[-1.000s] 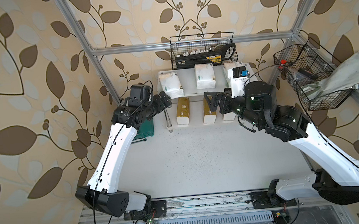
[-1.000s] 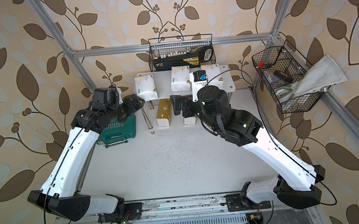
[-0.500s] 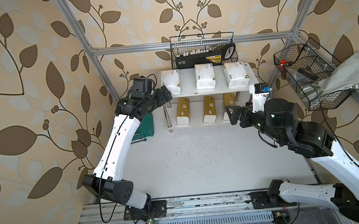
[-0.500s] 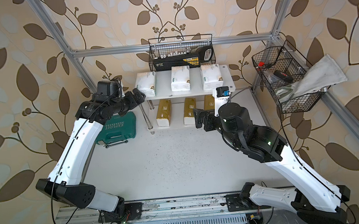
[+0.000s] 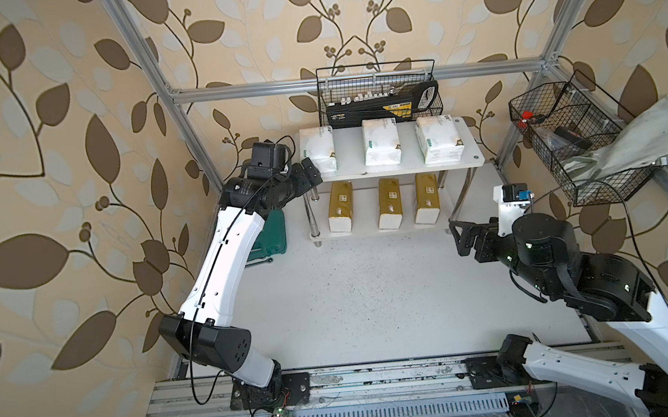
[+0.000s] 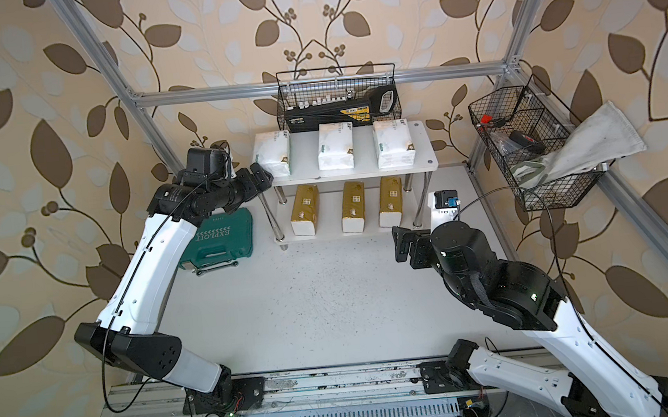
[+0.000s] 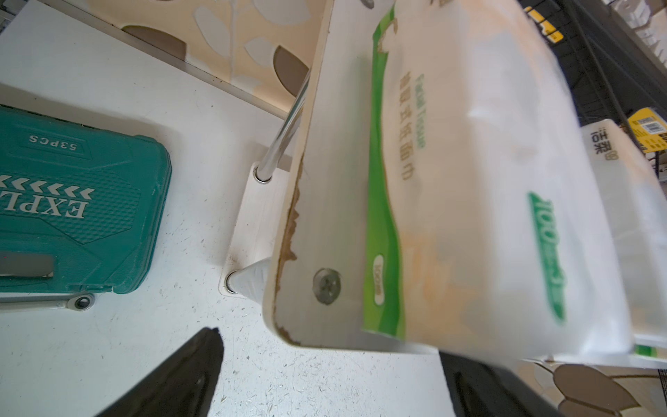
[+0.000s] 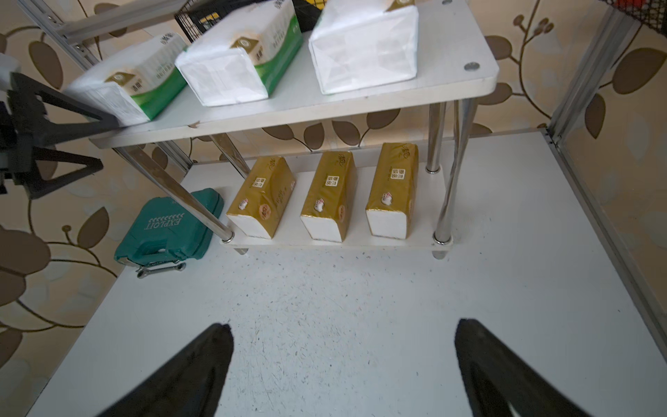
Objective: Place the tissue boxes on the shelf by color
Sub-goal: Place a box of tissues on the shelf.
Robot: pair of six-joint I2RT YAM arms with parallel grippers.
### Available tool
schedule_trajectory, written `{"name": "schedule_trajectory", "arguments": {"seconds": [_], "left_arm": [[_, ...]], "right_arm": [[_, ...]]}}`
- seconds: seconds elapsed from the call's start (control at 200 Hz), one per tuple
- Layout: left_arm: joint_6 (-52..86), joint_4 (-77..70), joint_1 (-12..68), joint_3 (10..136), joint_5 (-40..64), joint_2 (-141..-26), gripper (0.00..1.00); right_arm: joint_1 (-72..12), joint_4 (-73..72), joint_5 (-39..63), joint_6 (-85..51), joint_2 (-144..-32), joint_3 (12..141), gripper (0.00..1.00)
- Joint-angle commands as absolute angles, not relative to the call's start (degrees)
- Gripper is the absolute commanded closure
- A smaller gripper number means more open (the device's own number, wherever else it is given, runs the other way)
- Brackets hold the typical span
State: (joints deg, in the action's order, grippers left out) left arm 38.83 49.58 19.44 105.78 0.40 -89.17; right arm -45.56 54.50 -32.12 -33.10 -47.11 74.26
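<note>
A: Both top views, stock?
B: 1 shelf (image 5: 409, 156) at the far edge of the table (image 5: 353, 299); 3 white packs (image 5: 381, 142) side by side on its upper board, 3 gold packs (image 5: 390, 203) in a row on its lower board
A: Arms there?
B: left gripper (image 5: 307, 172) spread wide, empty, just beside the upper board's left end; right gripper (image 6: 398, 245) spread wide, empty, above the table near the shelf's right front leg
A: Left wrist view?
B: left gripper (image 7: 328, 344) wide apart, facing the board's corner; 2 white packs, the nearer blurred, lie on that board; contact cannot be told; green tool case (image 7: 72, 202) on the table beside the shelf
A: Right wrist view?
B: right gripper (image 8: 343, 323) wide, nothing between its fingers; all 6 packs in view, white above, gold below
</note>
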Motion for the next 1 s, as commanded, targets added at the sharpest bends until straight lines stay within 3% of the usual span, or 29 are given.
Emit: {"name": "schedule_trajectory", "arguments": {"seconds": [0.0, 0.68, 0.995], "left_arm": [[37.2, 48.8, 18.6, 107.9, 0.1, -89.4, 0.01], [36.4, 48.7, 17.8, 108.5, 2.1, -89.2, 0.01], [34.2, 52.6, 17.8, 102.0, -0.3, -74.1, 0.01]], "right_arm": [[-45.3, 59.2, -33.5, -36.9, -45.3, 71.1, 0.01], [-45.3, 60.7, -31.6, -39.6, -44.5, 66.6, 0.01], [-43.6, 60.1, -35.3, -33.3, -47.6, 70.2, 0.01]]}}
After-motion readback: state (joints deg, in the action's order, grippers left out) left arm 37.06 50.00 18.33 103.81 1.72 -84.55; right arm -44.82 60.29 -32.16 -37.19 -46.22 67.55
